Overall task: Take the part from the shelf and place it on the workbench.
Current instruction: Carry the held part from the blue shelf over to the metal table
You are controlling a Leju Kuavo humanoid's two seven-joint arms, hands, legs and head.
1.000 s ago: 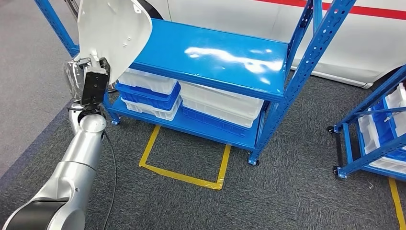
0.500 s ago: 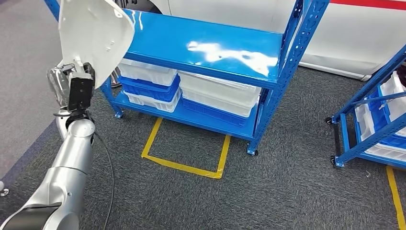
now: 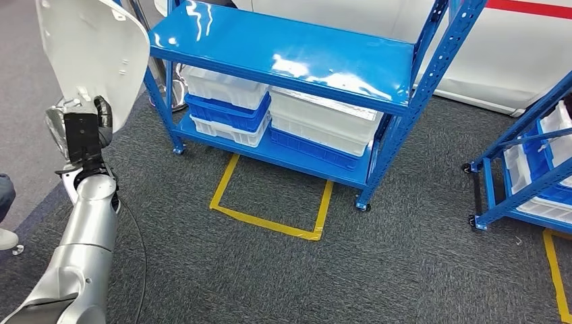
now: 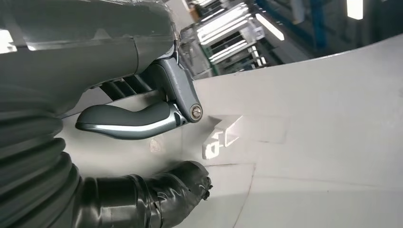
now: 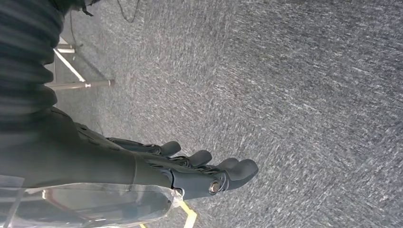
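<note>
1. The part (image 3: 91,54), a large white curved panel, is standing up in the air at the far left of the head view, beside the shelf's (image 3: 290,57) left end and apart from it.
2. The left hand (image 3: 77,121) is grasping the part by its lower edge; in the left wrist view the thumb (image 4: 128,121) is pressing on the white inner face next to a small moulded clip (image 4: 221,137), with a dark taped finger (image 4: 161,194) lying against the same face.
3. The left arm (image 3: 84,243) is rising from the bottom left corner, silver, with a black cable trailing along it.
4. The right hand (image 5: 190,171) is hanging over grey carpet (image 5: 309,95), its dark fingers released, stretched out side by side and holding nothing.
5. The shelf is showing a glossy blue top, and white and blue bins (image 3: 229,108) are sitting stacked on its lower deck.
6. A yellow tape outline (image 3: 270,202) is lying on the carpet in front of the shelf.
7. A second blue rack (image 3: 533,169) with bins is standing at the right edge, well apart from the part.
8. A person's shoe (image 3: 7,237) is showing at the left edge, near the arm.
</note>
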